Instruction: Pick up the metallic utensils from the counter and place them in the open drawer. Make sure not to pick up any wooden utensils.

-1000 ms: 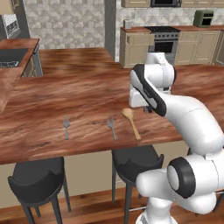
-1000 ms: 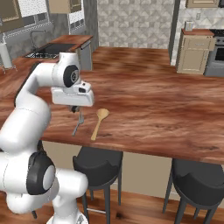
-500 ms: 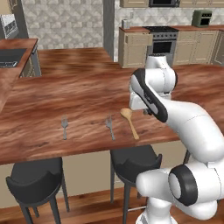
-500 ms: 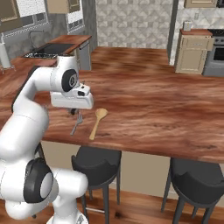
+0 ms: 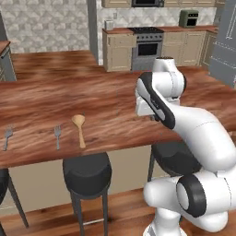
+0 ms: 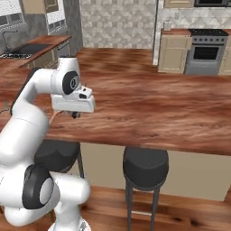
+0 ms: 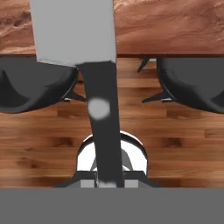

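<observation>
Knife (image 7: 98,113) clamped lengthwise in shut gripper (image 7: 107,181), blade pointing away toward counter (image 5: 55,92); open drawer's direction impossible to tell.

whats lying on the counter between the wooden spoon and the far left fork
One more fork, in the left base view: it lies on the counter just left of the wooden spoon, with the far-left fork beyond it near the picture's edge.

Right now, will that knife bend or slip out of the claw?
Probably stiff: the knife pokes straight out from the claw without sagging. It might slip a little, since its black handle looks smooth and the claw seems to hold just the end, with the wide blade far out.
</observation>
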You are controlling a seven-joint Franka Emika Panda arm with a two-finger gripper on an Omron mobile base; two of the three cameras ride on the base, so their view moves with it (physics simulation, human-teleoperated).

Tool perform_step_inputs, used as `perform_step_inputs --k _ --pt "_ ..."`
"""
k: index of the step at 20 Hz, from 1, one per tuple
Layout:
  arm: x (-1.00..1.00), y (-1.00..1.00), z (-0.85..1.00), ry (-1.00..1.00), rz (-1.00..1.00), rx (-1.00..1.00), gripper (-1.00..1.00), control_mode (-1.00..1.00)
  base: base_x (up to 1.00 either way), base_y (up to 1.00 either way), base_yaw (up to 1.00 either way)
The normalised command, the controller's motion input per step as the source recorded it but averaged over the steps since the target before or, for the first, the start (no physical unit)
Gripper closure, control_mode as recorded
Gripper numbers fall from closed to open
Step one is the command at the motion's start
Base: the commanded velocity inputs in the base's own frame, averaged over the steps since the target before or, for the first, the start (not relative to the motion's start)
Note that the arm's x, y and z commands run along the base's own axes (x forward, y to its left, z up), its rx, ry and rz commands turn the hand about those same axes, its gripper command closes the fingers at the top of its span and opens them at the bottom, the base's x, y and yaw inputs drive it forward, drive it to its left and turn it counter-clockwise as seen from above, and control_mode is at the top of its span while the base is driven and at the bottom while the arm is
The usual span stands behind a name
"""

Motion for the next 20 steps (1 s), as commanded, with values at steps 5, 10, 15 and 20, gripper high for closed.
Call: perform_step_inputs --k 5,10,15,20 --pt "0.00 0.00 0.00 0.00 0.00 0.00 1.00 1.00 -0.01 -1.00 -0.06" --pt "0.00 0.00 0.00 0.00 0.00 0.00 1.00 1.00 0.17 -1.00 0.00" --pt "0.00 0.00 0.00 0.00 0.00 0.00 1.00 1.00 0.06 -1.00 -0.04" --pt "0.00 0.00 0.00 0.00 0.00 0.00 1.00 1.00 0.20 -1.00 -0.01"
